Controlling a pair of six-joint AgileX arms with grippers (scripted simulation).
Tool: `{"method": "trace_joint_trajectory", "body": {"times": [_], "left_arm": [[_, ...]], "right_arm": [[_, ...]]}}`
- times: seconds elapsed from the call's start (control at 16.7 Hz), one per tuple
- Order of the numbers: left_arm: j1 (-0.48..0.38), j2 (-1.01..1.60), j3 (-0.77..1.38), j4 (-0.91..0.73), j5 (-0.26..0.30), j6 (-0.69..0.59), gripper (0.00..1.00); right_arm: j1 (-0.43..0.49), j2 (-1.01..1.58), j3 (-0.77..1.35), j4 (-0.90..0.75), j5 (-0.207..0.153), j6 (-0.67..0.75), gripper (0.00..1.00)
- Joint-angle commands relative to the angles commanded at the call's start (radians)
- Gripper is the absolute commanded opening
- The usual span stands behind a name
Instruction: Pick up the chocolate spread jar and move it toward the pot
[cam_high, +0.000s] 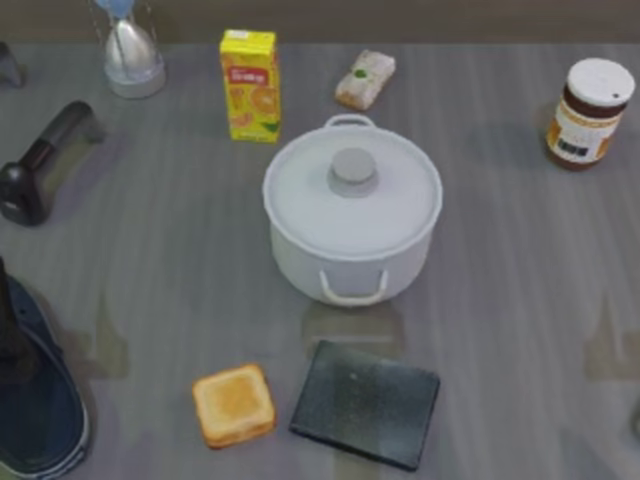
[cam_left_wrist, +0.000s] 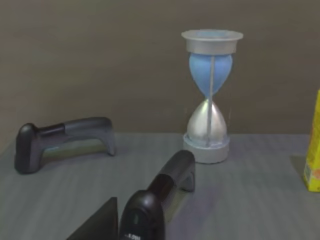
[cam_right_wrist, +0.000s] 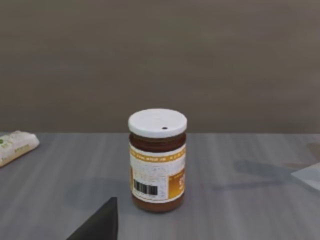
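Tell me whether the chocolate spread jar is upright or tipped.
Upright. The chocolate spread jar stands on its base on the table, white lid on top, level; no gripper touches it.

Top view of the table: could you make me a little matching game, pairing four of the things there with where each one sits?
Things:
1. round white-grey cooking pot
2. brown chocolate spread jar with white lid
3. golden square toast slice
4. blue-and-silver hourglass

Places:
A. far left corner
B. middle of the table
C. far right side
D. near edge, beside the dark slab

Pairs: 1-B, 2-C, 3-D, 4-A
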Motion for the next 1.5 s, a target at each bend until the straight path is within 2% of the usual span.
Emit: {"method": "trace_joint_trajectory", "body": {"times": [0.3,0.66,0.96,1.5], "left_arm": [[0.000,0.000,0.000,0.000,0.000,0.000,1.00],[0.000,0.000,0.000,0.000,0.000,0.000,1.00],[0.000,0.000,0.000,0.000,0.000,0.000,1.00],[0.000,0.000,0.000,0.000,0.000,0.000,1.00]], "right_arm": [[0.005,0.044,0.036,-0.025,-0.004,-0.001,1.00],[0.015,0.319,0.299,-0.166,-0.006,-0.010,1.00],[0.012,0.656,0.696,-0.312,0.002,-0.030,1.00],[0.013,1.374,1.582,-0.599,-0.002,-0.090,1.00]]}}
